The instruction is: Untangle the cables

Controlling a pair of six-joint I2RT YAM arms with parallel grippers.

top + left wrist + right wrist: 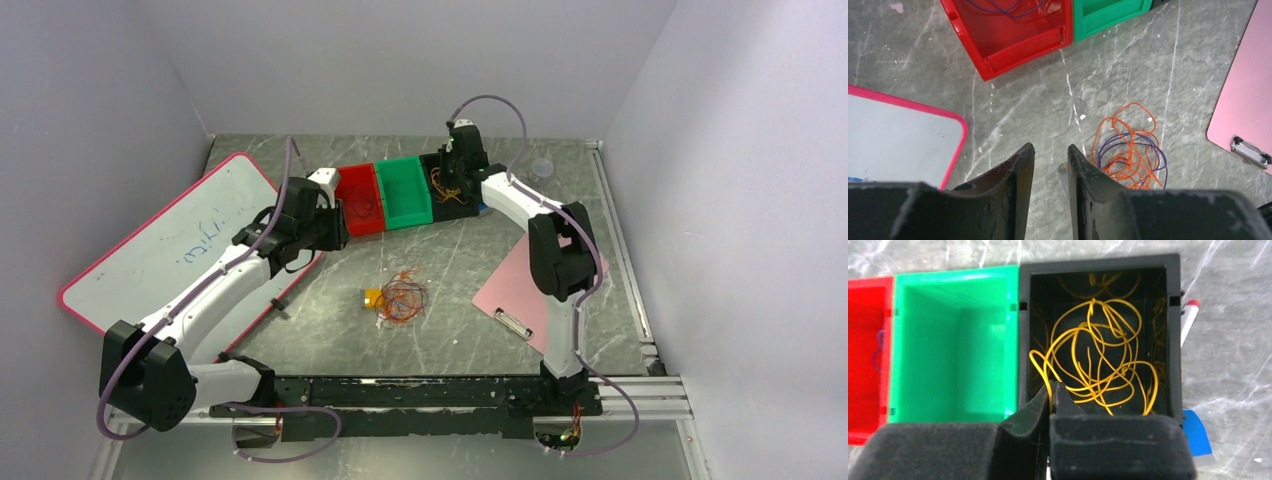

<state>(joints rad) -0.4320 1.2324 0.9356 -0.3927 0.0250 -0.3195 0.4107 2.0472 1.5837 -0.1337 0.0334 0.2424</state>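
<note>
Cable tangle (400,298) lies mid-desk (470,255), near left end effector (1050,150), to its right; fingers part-open, empty. Right end effector (1050,388) clenched over black bin (1098,262), well apart. Left arm nearer.

Bare bench (1048,105) lies open ahead of the left hand (1050,150) up to the red bin (1013,37); whiteboard (893,135) on its left, cables (1128,150) on its right. Walls of the black bin (1098,262) stand just ahead of the right hand (1052,387).
</note>
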